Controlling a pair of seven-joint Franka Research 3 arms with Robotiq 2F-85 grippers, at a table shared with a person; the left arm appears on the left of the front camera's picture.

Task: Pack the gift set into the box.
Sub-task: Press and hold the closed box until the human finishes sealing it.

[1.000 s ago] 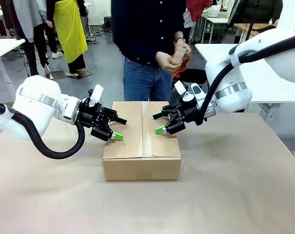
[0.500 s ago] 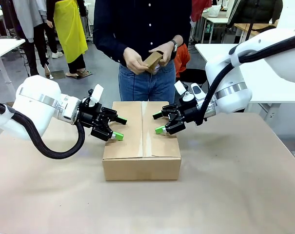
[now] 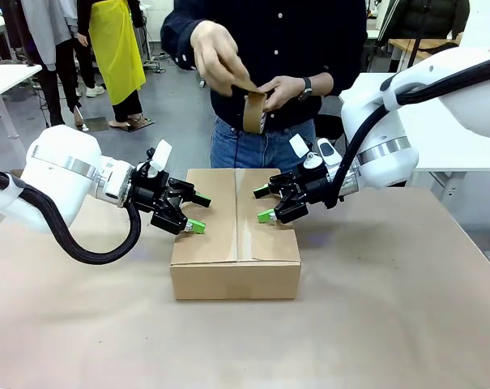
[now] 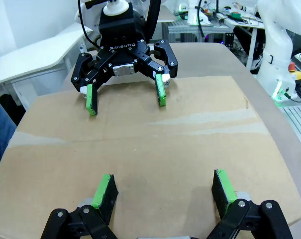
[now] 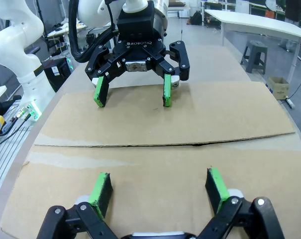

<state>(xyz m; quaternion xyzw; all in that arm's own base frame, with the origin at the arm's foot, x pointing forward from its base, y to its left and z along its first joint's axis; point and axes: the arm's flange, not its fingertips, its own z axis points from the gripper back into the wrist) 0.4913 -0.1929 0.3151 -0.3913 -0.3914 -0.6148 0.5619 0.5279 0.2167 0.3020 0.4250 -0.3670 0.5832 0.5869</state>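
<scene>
Cardboard box [image 3: 236, 235], plain brown, sits mid-bench with its top flaps folded shut and meeting along a centre seam. Left tool [image 3: 193, 212] presses on the flap at nine o'clock, fingers spread; right tool [image 3: 263, 204] at three o'clock, likewise spread. Beyond, at twelve o'clock, a person peels a tape roll [image 3: 255, 112].
</scene>
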